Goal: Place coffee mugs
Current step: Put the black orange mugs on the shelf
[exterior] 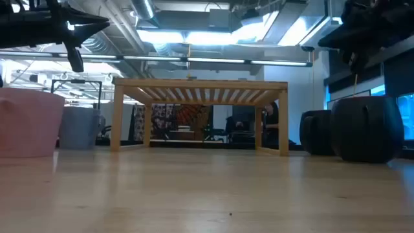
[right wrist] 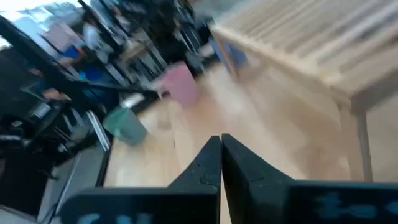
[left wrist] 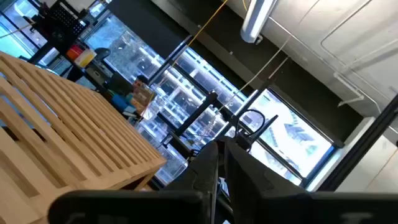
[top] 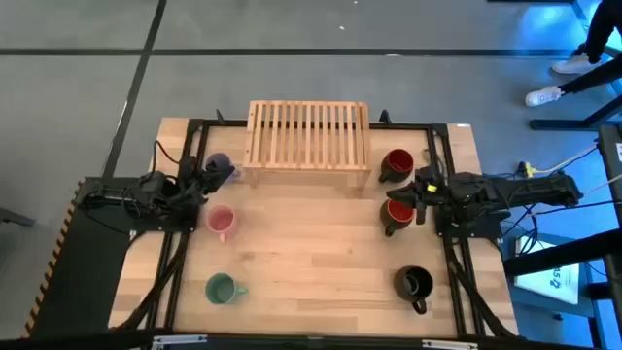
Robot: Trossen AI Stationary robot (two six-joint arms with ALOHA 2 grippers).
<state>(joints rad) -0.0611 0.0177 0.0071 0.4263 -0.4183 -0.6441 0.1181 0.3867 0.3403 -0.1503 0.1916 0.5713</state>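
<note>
While all six mugs sit on the worktop and none is on the slatted wooden rack, the task looks to be at its very start, with both arms poised at the sides. The left gripper hovers near the rack's left end, just beside the lavender mug; its wrist view shows the fingers pressed together on nothing. The right gripper hangs between the dark mug with red inside and the dark mug with orange-red inside, its fingers likewise closed and empty.

The pink mug stands in front of the left gripper, the green mug nearer the front edge on the left, and the all-black mug at the front right.

Judging by position, the step in hand is the approach to a first mug. The next move would call for parting the fingers, dropping onto a rim or handle, most likely of the lavender mug or a red-lined one, and closing firmly before lifting towards the rack.
</note>
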